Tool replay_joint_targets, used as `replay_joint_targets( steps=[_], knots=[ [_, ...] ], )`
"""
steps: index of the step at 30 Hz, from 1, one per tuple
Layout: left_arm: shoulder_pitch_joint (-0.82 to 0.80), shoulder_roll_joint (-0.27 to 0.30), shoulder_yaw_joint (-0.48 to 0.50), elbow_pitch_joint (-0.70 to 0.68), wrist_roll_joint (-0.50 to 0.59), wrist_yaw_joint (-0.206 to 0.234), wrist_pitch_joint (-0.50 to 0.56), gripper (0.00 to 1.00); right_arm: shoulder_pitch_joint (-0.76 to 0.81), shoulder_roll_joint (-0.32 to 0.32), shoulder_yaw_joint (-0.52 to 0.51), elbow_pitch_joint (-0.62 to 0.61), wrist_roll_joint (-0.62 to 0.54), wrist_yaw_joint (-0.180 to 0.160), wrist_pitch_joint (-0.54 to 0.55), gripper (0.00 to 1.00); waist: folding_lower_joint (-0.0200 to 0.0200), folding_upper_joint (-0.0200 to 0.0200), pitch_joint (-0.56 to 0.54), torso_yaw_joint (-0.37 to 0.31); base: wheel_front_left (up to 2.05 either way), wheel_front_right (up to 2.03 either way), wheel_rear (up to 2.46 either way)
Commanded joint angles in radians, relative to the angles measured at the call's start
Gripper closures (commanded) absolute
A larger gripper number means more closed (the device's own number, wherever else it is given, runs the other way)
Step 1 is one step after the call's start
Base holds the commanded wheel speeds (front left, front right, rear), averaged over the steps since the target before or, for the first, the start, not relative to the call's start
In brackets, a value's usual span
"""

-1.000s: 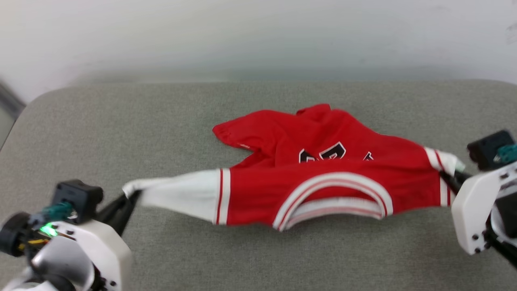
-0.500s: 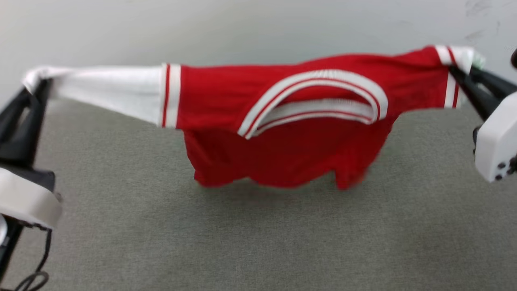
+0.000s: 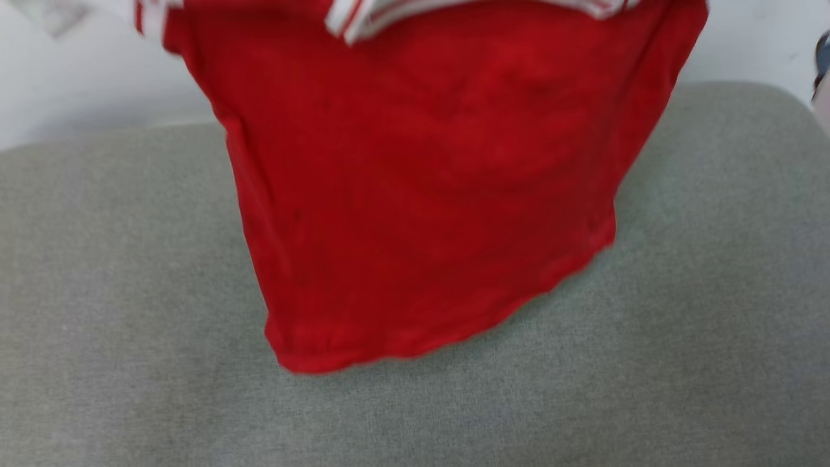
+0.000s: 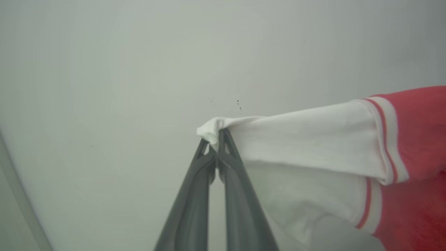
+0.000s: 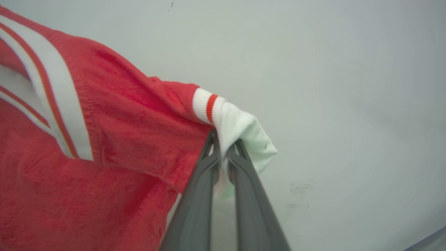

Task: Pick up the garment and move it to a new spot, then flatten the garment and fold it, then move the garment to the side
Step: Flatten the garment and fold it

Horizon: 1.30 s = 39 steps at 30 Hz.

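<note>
Two claws hold the garment (image 3: 421, 194) by its white sleeve ends, the left claw (image 4: 217, 134) and right claw (image 5: 223, 143) each pinched shut on cloth. It hangs spread above the grey surface (image 3: 713, 292), hem near it, likely ready for laying flat.

Indoors, with a bare test-room or lab look; exact kind uncertain. Worktop (image 3: 713, 272) covered in grey-green woven fabric, far right corner rounded. Plain off-white wall (image 4: 104, 69) behind its far edge, marked by small dark specks (image 4: 238, 103) and a faint scuff (image 5: 300, 188).
</note>
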Motion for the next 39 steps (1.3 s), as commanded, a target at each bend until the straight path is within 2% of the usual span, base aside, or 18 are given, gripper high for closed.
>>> replay_joint_targets(
  steps=[1, 5, 6, 12, 17, 22, 25, 30, 34, 39],
  knots=[
    [-0.055, -0.001, -0.011, 0.027, -0.006, -0.008, -0.010, 1.00, -0.044, 0.012, -0.002, 0.024, 0.004, -0.001, -0.010, 1.00, 0.0000, 0.0000, 0.074, -0.002, 0.00, 0.00, 0.00],
    [-0.246, 0.010, -0.062, 0.128, 0.005, -0.037, -0.046, 1.00, -0.186, 0.018, 0.021, 0.092, -0.020, -0.001, -0.051, 1.00, 0.0000, 0.0000, 0.179, 0.002, 0.00, 0.00, 0.00],
    [-0.246, 0.010, -0.062, 0.128, 0.005, -0.037, -0.046, 1.00, -0.186, 0.018, 0.021, 0.092, -0.020, -0.001, -0.051, 1.00, 0.0000, 0.0000, 0.179, 0.002, 0.00, 0.00, 0.00],
    [-0.545, -0.012, -0.157, 0.342, 0.048, -0.065, -0.120, 1.00, -0.405, 0.034, 0.065, 0.231, -0.087, -0.001, -0.149, 1.00, 0.0000, 0.0000, 0.325, 0.017, 0.00, 0.00, 0.00],
    [-0.734, -0.050, -0.213, 0.502, 0.083, -0.070, -0.178, 1.00, -0.557, 0.082, 0.055, 0.386, -0.145, -0.001, -0.259, 1.00, 0.0000, 0.0000, 0.416, 0.035, 0.00, 0.00, 0.00],
    [-0.837, -0.097, -0.250, 0.629, 0.115, -0.061, -0.251, 1.00, -0.642, 0.117, 0.049, 0.529, -0.204, -0.001, -0.360, 1.00, 0.0000, 0.0000, 0.478, 0.053, 0.00, 0.00, 0.00],
    [-0.850, -0.124, -0.273, 0.686, 0.124, -0.059, -0.287, 1.00, -0.656, 0.137, 0.049, 0.603, -0.224, -0.001, -0.406, 1.00, 0.0000, 0.0000, 0.501, 0.066, 0.00, 0.00, 0.00],
    [-0.782, -0.167, -0.306, 0.770, 0.118, -0.058, -0.339, 1.00, -0.600, 0.153, 0.083, 0.704, -0.237, -0.001, -0.460, 1.00, 0.0000, 0.0000, 0.506, 0.084, 0.00, 0.00, 0.00],
    [-0.668, -0.184, -0.327, 0.835, 0.112, -0.058, -0.381, 1.00, -0.504, 0.167, 0.097, 0.776, -0.234, -0.001, -0.483, 1.00, 0.0000, 0.0000, 0.474, 0.094, 0.00, 0.00, 0.00],
    [-0.470, -0.201, -0.354, 0.887, 0.092, -0.054, -0.401, 1.00, -0.367, 0.155, 0.148, 0.849, -0.212, -0.001, -0.465, 1.00, 0.0000, 0.0000, 0.407, 0.103, 0.00, 0.00, 0.00]
  ],
)
